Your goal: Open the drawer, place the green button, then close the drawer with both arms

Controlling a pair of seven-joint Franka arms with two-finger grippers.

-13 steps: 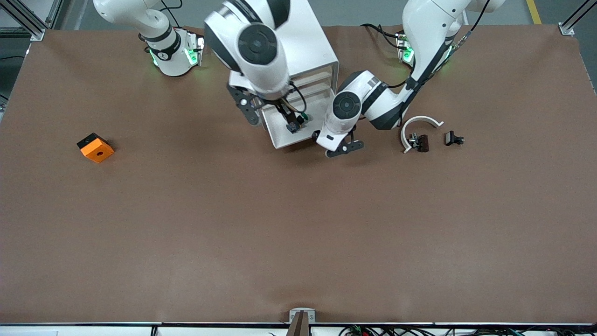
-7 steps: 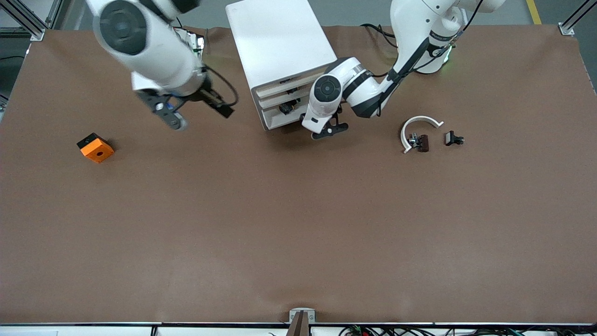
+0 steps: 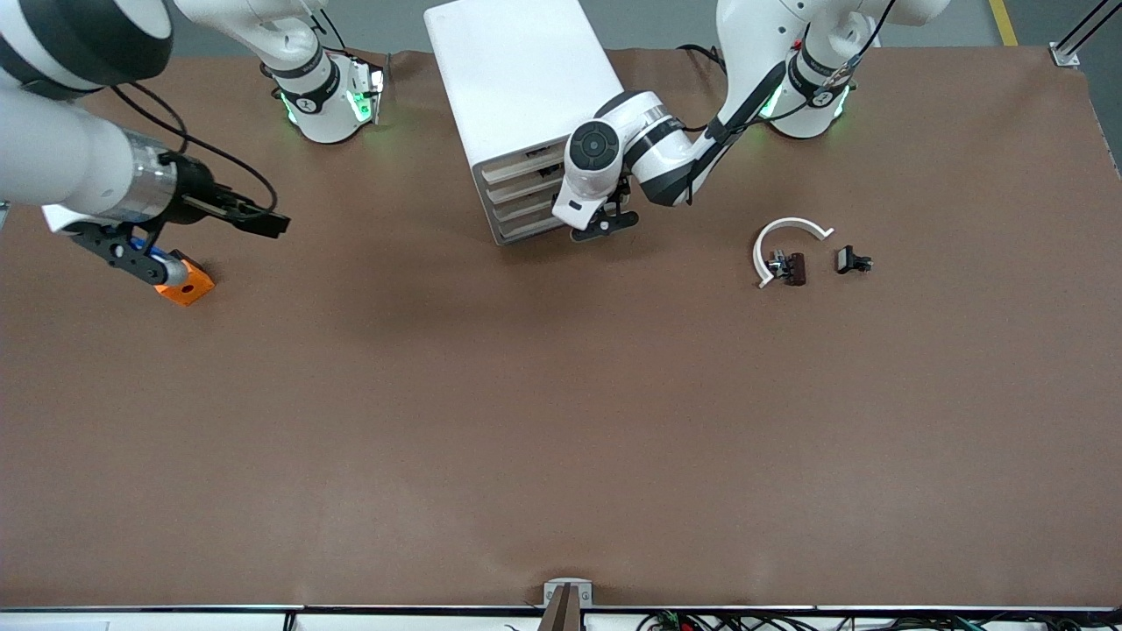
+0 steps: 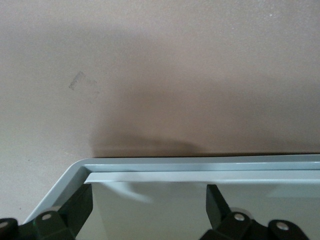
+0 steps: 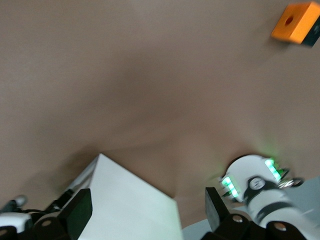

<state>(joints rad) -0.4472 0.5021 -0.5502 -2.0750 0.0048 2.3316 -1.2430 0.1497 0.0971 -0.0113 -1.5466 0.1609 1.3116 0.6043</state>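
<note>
On the brown worktop [image 3: 561, 421] the left gripper [image 3: 605, 224], fingers apart, presses the cabinet's [image 3: 526, 105] drawer [image 3: 532, 230] shut at twelve o'clock, while the right gripper [image 3: 131, 254], fingers apart, moves high up near the orange cube [image 3: 188, 285].

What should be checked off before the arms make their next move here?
1. All four drawers flush with the cabinet: ok.
2. Button inside a drawer: cannot tell, it is not in view.
3. Left end effector open and empty, in front of the cabinet: ok.
4. Left end effector free of the cabinet's front: cannot tell.
5. Right end effector open and empty, up near the orange cube: ok.
</note>
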